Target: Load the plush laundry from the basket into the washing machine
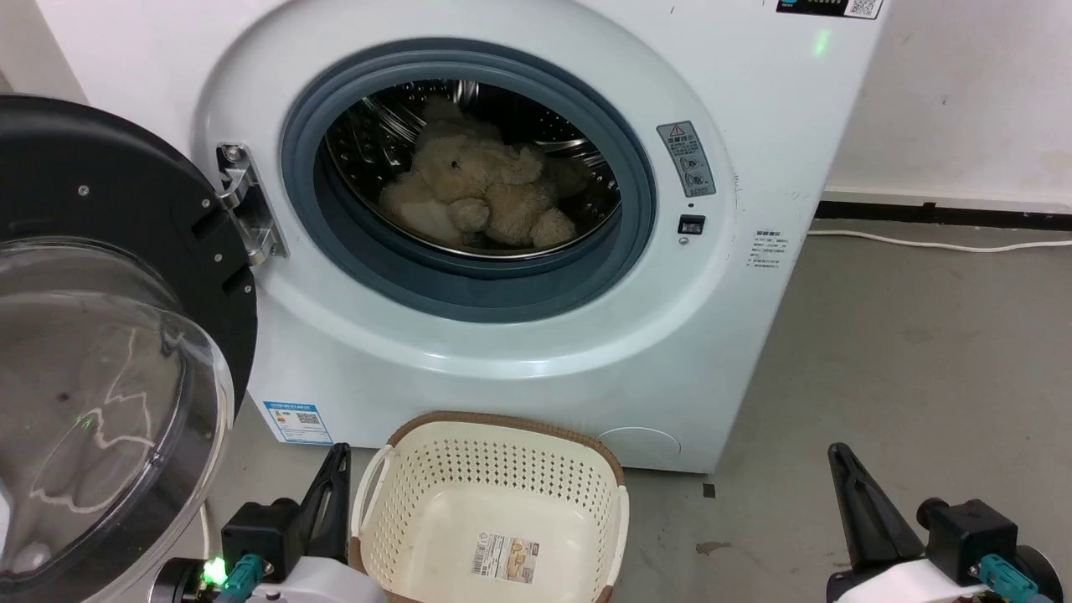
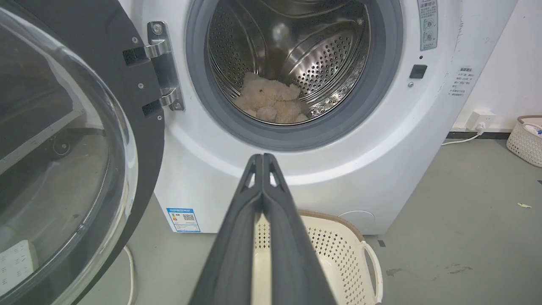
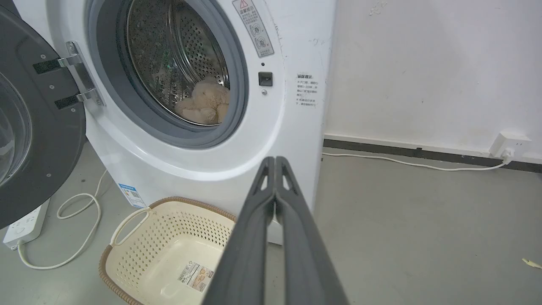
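The cream shaggy plush laundry (image 1: 477, 197) lies inside the steel drum of the white washing machine (image 1: 536, 352), also seen as plush laundry (image 2: 271, 103) and plush laundry (image 3: 205, 103). The machine's black-framed domed door (image 1: 109, 352) hangs wide open at the left. The cream basket (image 1: 494, 502) stands on the floor in front of the machine, holding just a sticker on its bottom. My left gripper (image 1: 339, 456) is shut beside the basket's left side, fingers (image 2: 262, 169) pressed together. My right gripper (image 1: 837, 456) is shut over bare floor at the right, fingers (image 3: 275, 169) together.
A white cable (image 1: 938, 243) runs along the black skirting to a wall socket (image 3: 508, 144). A power strip (image 3: 21, 224) with a looped cord lies on the floor under the open door. Another pale basket (image 2: 525, 140) stands far right by the wall. Grey floor (image 1: 921, 360) spreads to the right.
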Tool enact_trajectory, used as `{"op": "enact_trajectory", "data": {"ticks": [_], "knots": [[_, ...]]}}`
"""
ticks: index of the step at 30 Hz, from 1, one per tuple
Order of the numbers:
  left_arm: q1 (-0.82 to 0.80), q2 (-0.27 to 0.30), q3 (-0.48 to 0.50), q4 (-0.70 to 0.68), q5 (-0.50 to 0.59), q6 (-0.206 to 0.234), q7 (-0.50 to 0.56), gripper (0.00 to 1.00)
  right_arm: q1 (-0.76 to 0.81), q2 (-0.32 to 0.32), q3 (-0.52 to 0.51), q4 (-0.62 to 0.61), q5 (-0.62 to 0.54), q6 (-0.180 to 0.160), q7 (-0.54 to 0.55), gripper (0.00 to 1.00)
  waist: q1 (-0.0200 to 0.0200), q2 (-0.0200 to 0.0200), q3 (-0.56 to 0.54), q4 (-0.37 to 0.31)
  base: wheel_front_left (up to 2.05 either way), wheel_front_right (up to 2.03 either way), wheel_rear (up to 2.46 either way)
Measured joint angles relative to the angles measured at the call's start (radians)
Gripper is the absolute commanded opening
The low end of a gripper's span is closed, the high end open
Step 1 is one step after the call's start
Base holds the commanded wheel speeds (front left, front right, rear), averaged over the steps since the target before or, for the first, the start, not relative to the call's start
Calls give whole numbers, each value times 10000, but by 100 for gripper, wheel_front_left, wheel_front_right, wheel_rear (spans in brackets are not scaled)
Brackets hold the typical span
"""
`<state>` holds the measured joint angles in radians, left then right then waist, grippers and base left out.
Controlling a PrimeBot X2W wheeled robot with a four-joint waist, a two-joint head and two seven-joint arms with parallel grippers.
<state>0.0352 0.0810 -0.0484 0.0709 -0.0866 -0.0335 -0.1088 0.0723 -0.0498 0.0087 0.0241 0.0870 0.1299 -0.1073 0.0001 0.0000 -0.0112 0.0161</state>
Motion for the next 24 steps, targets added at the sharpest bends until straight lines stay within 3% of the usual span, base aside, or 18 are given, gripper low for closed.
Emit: {"op": "enact_trajectory", "data": {"ticks": [24], "knots": [[-109,-105,207,-309,376,138,483,0,-222,0,-33,-69,-345,0,460,0,0,0,51,-74,0,0,0]]}}
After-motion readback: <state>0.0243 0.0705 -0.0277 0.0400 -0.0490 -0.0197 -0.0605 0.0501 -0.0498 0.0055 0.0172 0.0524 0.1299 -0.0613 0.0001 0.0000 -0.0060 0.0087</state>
